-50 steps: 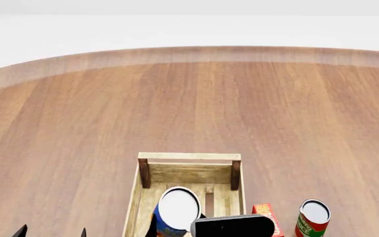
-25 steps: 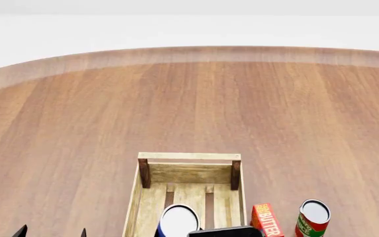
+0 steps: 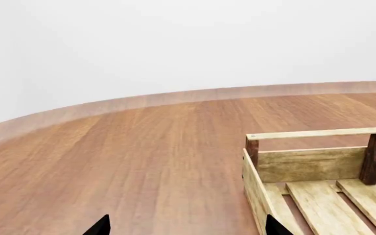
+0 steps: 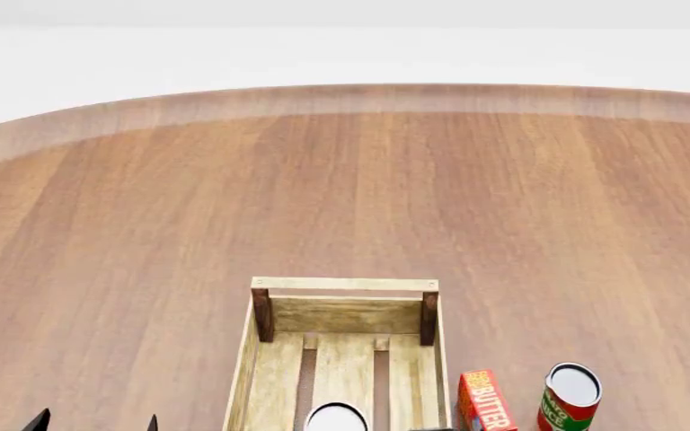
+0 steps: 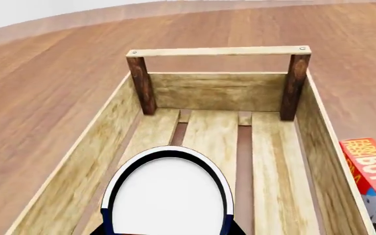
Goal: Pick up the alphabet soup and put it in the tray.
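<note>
Big round wooden worktop [image 4: 358, 180] fills the head view, bare across its whole upper half. Low centre sits the tray [image 4: 345, 285], its far rail and dark corner posts facing us, slatted floor running down out of the frame's bottom edge. Right of it at the lower edge stands the red butter box [image 4: 485, 401], just beside the tray's wall, and further right the red-and-green can [image 4: 570, 396], apart from both.

Now the one that matters: the alphabet soup [image 5: 168, 196]. In the right wrist view its pale lid with the blue rim fills the bottom centre, sitting between the tray's side walls, over the slats. In the head view only the lid peeks up at the bottom edge, inside the tray's outline.

The right tool [image 5: 168, 230] shows only as dark slivers hugging the can's sides, so it looks clamped on the soup. The left tool [image 3: 184, 227] has its two black tips spread apart at the bottom of its wrist view, holding nothing.

My read: we're at the placing step. Whether the can's base touches the floor is hidden, so lower straight down, keep it upright and centred, and open only once it rests on a slat
</note>
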